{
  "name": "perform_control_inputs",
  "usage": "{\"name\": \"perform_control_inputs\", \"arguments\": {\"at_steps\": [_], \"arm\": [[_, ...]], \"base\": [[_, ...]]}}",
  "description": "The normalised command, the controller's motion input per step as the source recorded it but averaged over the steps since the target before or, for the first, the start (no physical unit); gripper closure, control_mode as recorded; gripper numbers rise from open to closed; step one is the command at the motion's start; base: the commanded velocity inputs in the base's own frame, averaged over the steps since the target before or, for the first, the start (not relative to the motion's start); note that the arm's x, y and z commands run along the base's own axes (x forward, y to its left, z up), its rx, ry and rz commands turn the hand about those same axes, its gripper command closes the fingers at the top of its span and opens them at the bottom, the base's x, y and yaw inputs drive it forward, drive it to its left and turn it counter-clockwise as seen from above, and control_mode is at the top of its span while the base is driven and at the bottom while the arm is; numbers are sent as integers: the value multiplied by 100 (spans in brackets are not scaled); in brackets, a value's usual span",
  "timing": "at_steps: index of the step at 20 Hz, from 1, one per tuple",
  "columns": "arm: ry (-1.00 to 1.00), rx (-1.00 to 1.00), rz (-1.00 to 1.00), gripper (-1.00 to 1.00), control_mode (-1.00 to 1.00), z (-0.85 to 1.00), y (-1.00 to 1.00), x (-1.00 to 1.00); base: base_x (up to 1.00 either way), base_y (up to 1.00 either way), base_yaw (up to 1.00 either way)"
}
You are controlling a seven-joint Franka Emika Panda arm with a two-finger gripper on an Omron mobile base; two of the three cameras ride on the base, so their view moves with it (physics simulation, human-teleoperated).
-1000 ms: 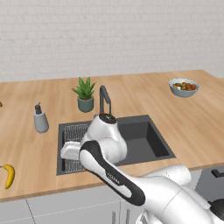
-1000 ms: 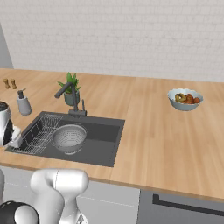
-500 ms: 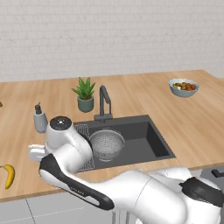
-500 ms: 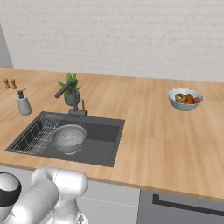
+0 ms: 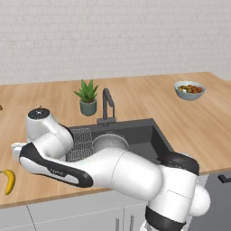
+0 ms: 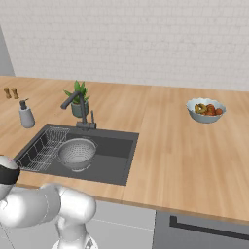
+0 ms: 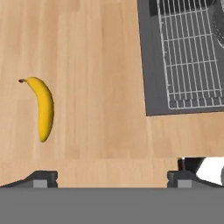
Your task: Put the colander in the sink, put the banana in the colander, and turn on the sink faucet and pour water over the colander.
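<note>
Swinging away from the sink since a second ago, our white arm now reaches out over the wooden counter (image 5: 135,97) to the left of the basin, where before it stood in front of the sink and hid the colander from the left base camera. The colander (image 6: 77,152) sits inside the dark sink (image 5: 153,135), beside the wire grid rack (image 7: 190,57), just as it did a second ago — we judge that first step done.

The banana (image 7: 43,107) lies flat on the counter, well apart from the sink's edge; in the left base view it (image 5: 8,180) shows near the counter's front edge, just beyond the arm's end. The gripper (image 7: 112,178) hangs above the bare wood with its jaws spread wide and nothing between them; the banana lies off to one side of them, not yet in line.

The sink faucet (image 6: 78,109) stands behind the basin, beside a small potted plant (image 5: 87,97), and we see no water running. So, as we judge it, two steps are left — fetching the banana into the colander, then turning on the tap.
</note>
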Motion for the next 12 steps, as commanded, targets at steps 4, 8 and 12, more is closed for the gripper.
{"name": "perform_control_inputs", "arguments": {"at_steps": [4, 8, 12], "arm": [[0, -7, 9, -100, -100, -26, 50, 19], [2, -4, 5, -100, -100, -31, 51, 21], [6, -1, 2, -100, -100, -28, 51, 18]], "base": [[0, 0, 0], [0, 0, 0], [0, 0, 0]]}}
